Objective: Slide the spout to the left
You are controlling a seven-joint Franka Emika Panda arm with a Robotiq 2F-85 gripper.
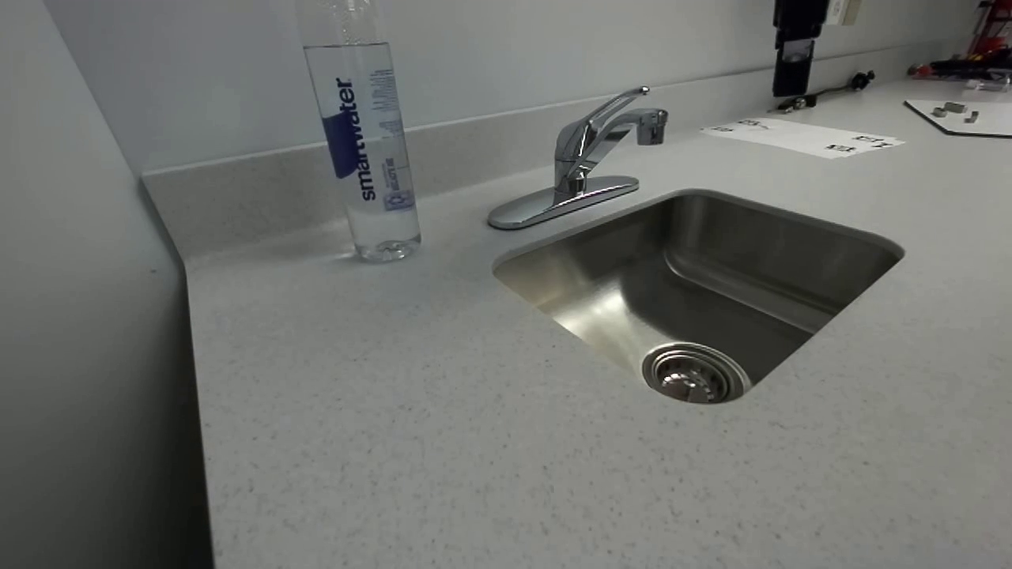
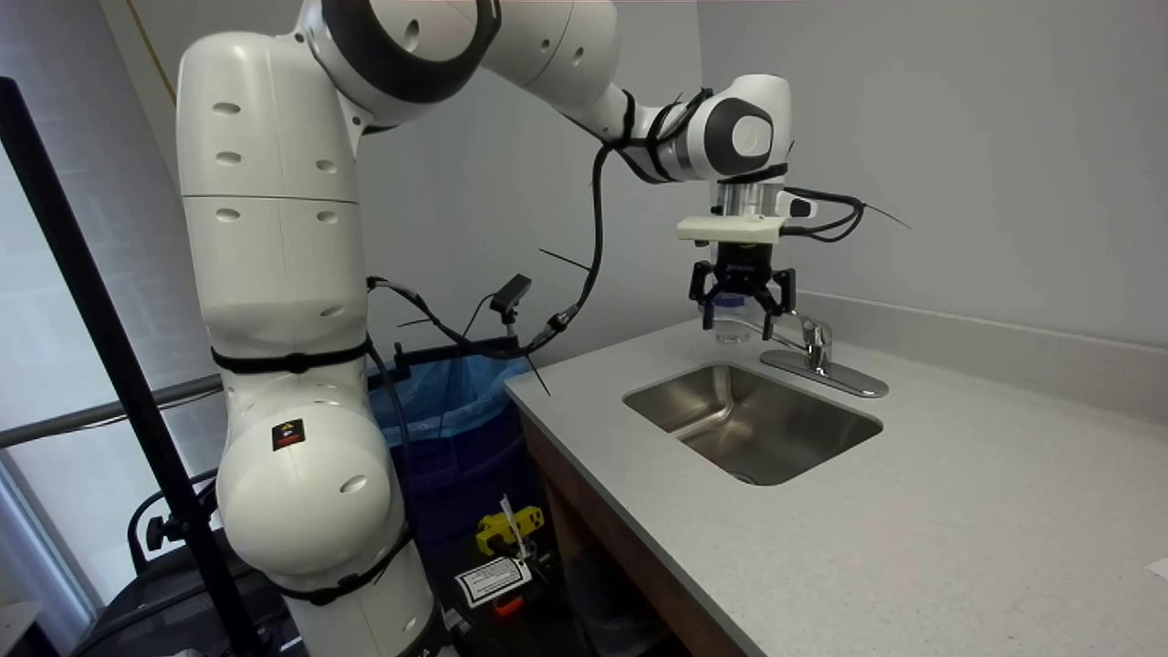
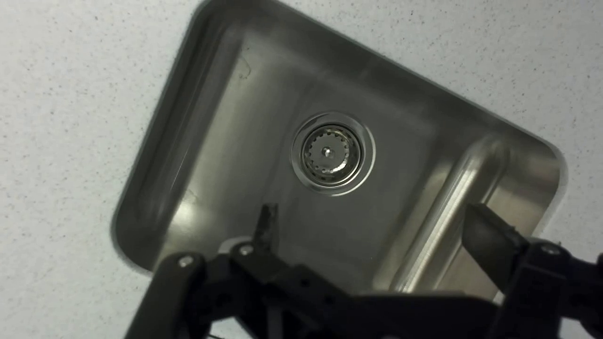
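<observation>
The tool (image 2: pixel 737 324) hangs above the steel sink (image 3: pixel 235 141), fingers (image 3: pixel 492 245) spread wide, gripping nothing that I can see. In an exterior view the chrome spout (image 1: pixel 621 124) points toward two o'clock from its oval base (image 1: pixel 553 205); at the base's nine o'clock, on the tabletop (image 1: pixel 395 395), a clear bottle (image 1: pixel 365 142) reads "smartwater". The white arm (image 2: pixel 274 242) wears a sticker (image 2: pixel 288 434) too small for me to read.
</observation>
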